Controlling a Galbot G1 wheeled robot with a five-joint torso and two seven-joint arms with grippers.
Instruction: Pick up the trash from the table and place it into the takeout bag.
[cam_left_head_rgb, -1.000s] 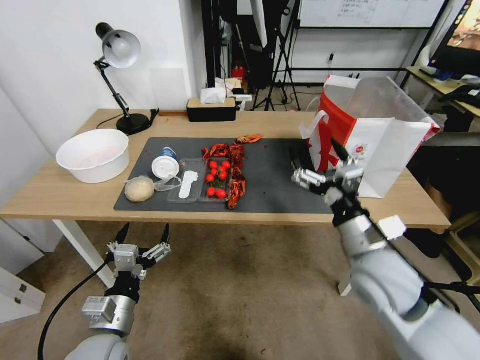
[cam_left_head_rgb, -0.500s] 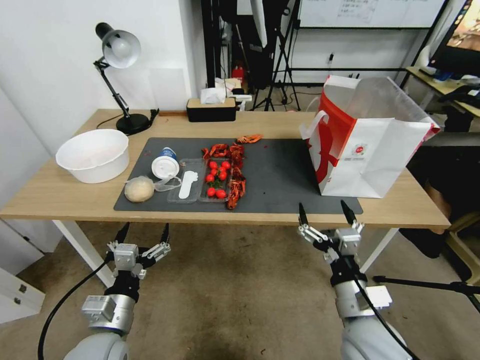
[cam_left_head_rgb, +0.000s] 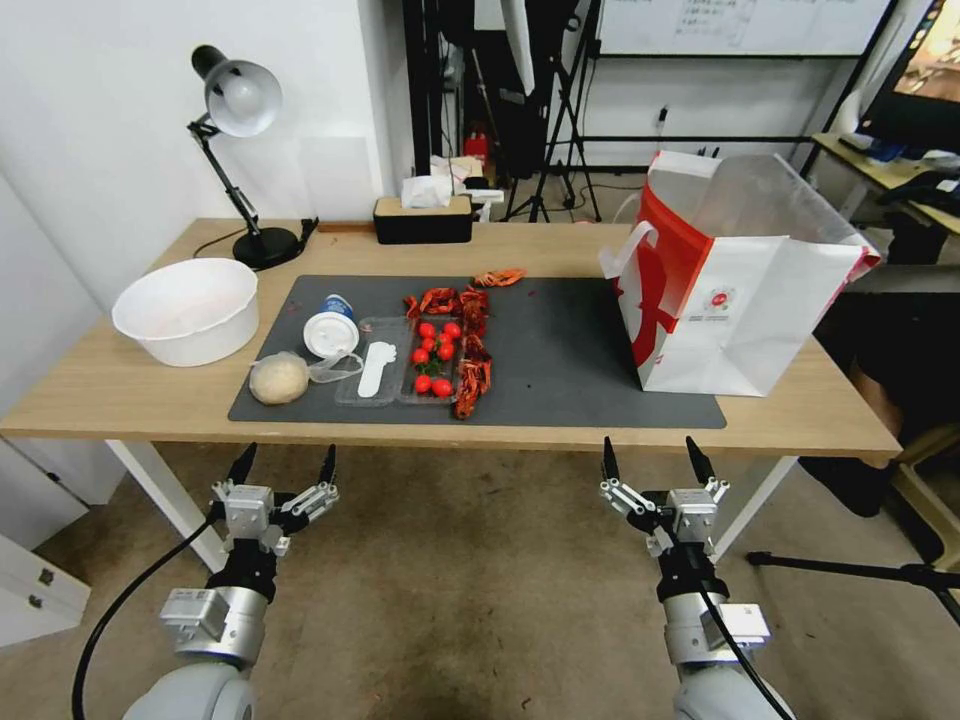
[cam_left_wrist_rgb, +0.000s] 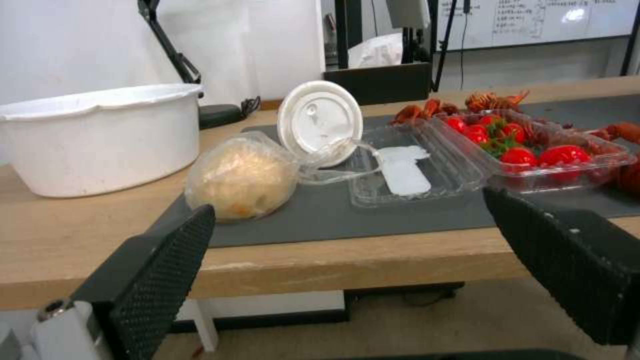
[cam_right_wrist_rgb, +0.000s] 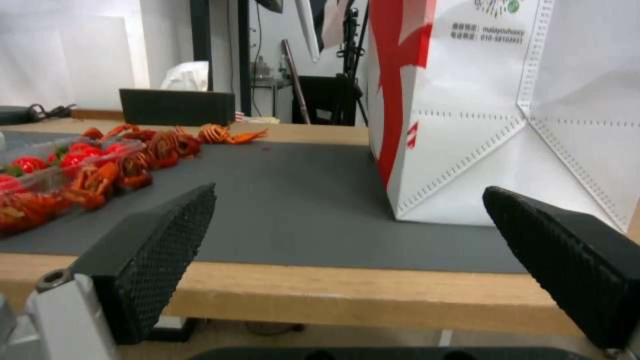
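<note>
White bowl (cam_left_head_rgb: 185, 310) left of mat; desk lamp (cam_left_head_rgb: 238, 150), tissue box (cam_left_head_rgb: 423, 218) behind

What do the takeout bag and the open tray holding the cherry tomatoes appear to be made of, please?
Takeout bag: probably matte paper or a paper-like sheet, given its sharp folds and the rows of perforations along its creases in the right wrist view. Open tray: thin clear plastic, glossy; the mat and the cherry tomatoes show through its walls.

Readable text scarce. Takeout bag (cam_right_wrist_rgb: 567, 115), at counter's right end: two small printed lines under logo; lower one seems phone number starting 010, rest too small for me. Whiteboard (cam_left_wrist_rgb: 533, 20) behind counter: handwriting, illegible.
</note>
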